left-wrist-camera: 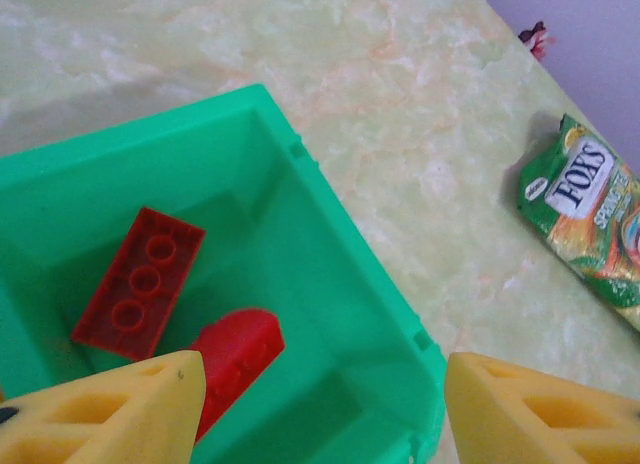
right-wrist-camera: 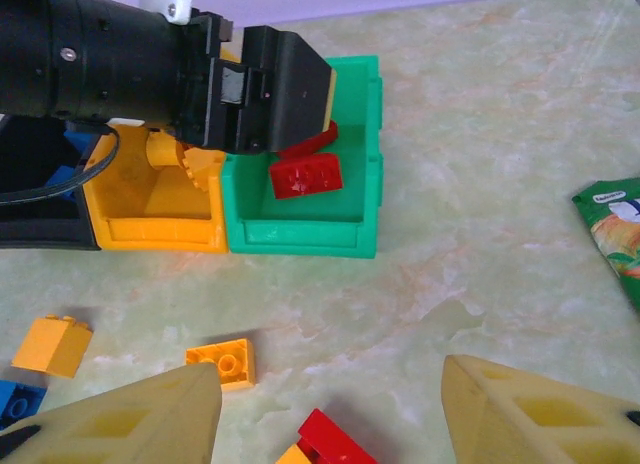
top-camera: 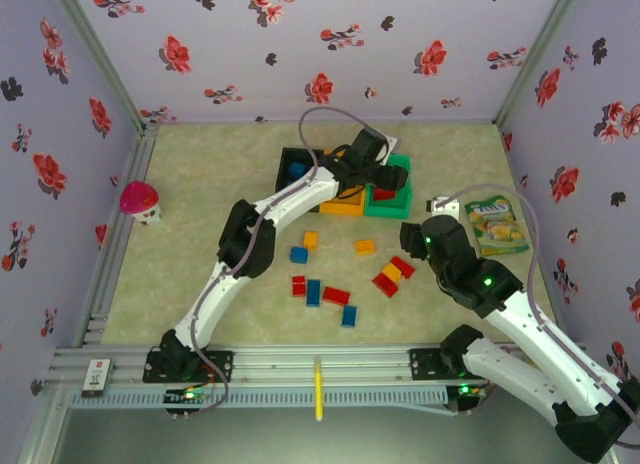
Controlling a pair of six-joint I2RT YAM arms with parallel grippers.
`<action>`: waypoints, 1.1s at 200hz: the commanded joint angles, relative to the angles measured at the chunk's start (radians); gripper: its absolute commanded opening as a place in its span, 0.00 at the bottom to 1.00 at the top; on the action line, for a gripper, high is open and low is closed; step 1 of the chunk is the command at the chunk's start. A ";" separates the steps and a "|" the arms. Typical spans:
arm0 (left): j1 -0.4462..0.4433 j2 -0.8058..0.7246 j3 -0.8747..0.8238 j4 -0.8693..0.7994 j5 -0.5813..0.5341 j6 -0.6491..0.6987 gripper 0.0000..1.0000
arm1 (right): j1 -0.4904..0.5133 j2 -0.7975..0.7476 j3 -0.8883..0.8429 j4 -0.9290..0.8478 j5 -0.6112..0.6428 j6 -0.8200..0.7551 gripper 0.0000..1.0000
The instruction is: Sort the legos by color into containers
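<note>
Right now, the left claw (top-camera: 378, 174) is hovering over the green bin (right-wrist-camera: 300, 234), its fingers spread with nothing between them. Two red bricks (left-wrist-camera: 138, 281) are lying inside that bin. The orange bin (right-wrist-camera: 150, 232) is sitting flush against it, and the black bin (top-camera: 290, 159) is standing on the orange bin's other side. The right claw (top-camera: 410, 232) is hanging spread and empty above the counter (top-camera: 200, 184), near a red-and-yellow cluster (top-camera: 393, 274). Loose bricks (top-camera: 335, 295) in red, blue and orange are lying scattered in front of the bins. A snack packet (top-camera: 497, 227) is lying well apart from them.
</note>
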 commanded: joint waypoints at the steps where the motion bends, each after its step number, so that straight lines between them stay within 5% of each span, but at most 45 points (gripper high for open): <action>1: 0.004 -0.141 -0.058 0.019 0.009 0.050 0.65 | -0.008 0.004 -0.018 -0.033 0.011 0.030 0.61; 75: 0.011 -0.503 -0.445 -0.007 -0.047 0.130 0.66 | -0.015 0.090 -0.122 -0.033 -0.010 0.129 0.64; 125: 0.014 -0.789 -0.799 0.087 -0.105 0.116 0.68 | -0.108 0.267 -0.211 0.064 -0.170 0.187 0.65; 220: 0.018 -0.970 -0.999 0.127 -0.190 0.063 0.69 | -0.151 0.400 -0.193 0.030 -0.203 0.222 0.65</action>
